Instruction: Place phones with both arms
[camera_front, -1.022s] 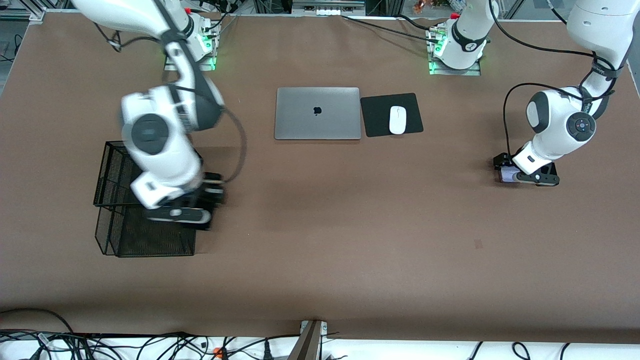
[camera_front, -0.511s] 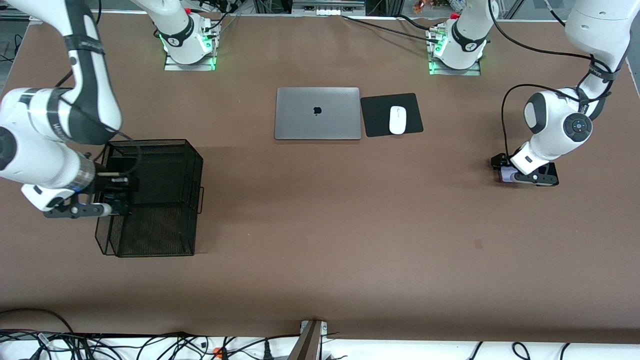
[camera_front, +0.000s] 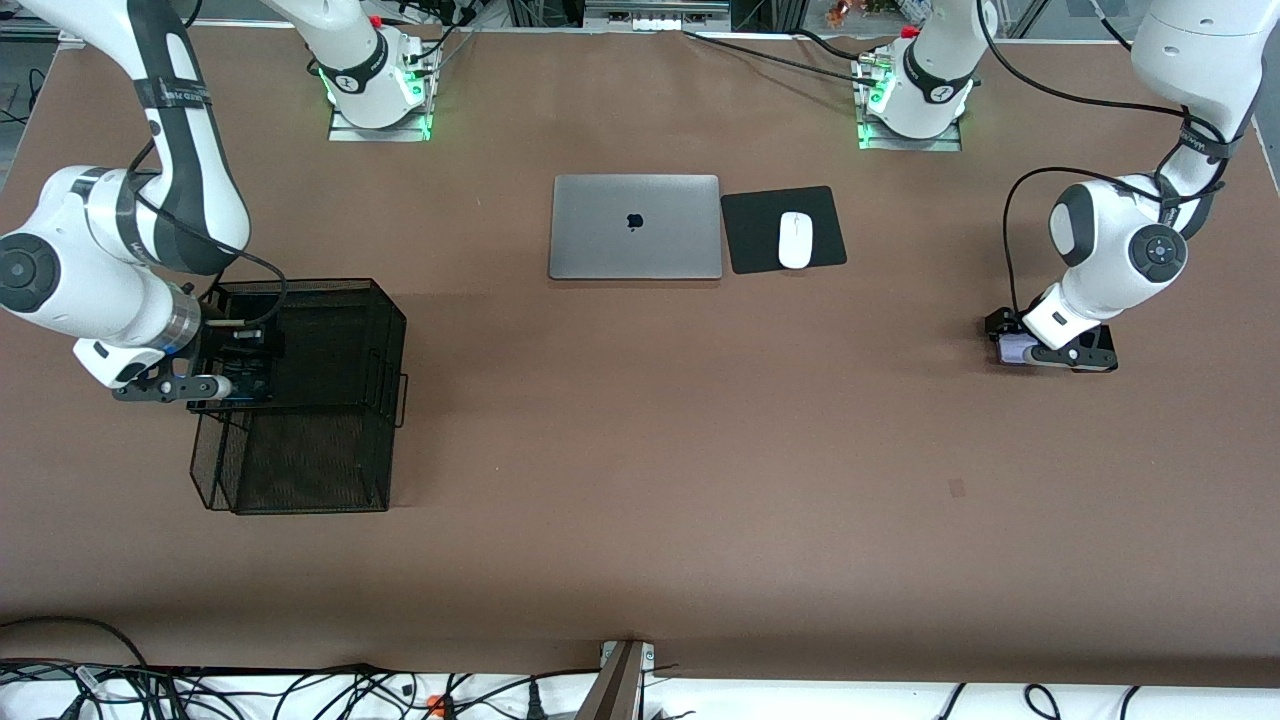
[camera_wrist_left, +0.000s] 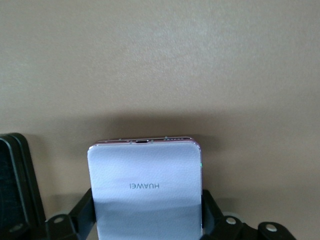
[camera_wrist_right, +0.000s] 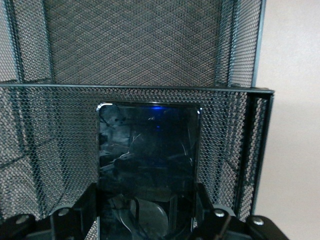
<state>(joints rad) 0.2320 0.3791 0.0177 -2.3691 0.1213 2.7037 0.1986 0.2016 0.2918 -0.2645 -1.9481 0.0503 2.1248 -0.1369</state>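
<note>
Two grippers, both loaded: my right gripper (camera_front: 232, 372) is clamped on a black phone (camera_wrist_right: 148, 165) over the mesh basket (camera_front: 330, 440); my left gripper (camera_front: 1040, 350) pinches the lavender phone (camera_wrist_left: 146, 192) down at the worktop (camera_front: 650, 450).

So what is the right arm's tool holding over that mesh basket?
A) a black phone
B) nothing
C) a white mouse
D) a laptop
A: the right wrist view shows a glossy black phone between the right tool's fingers, with the mesh basket below it; the mouse and laptop lie untouched on the table.
</note>
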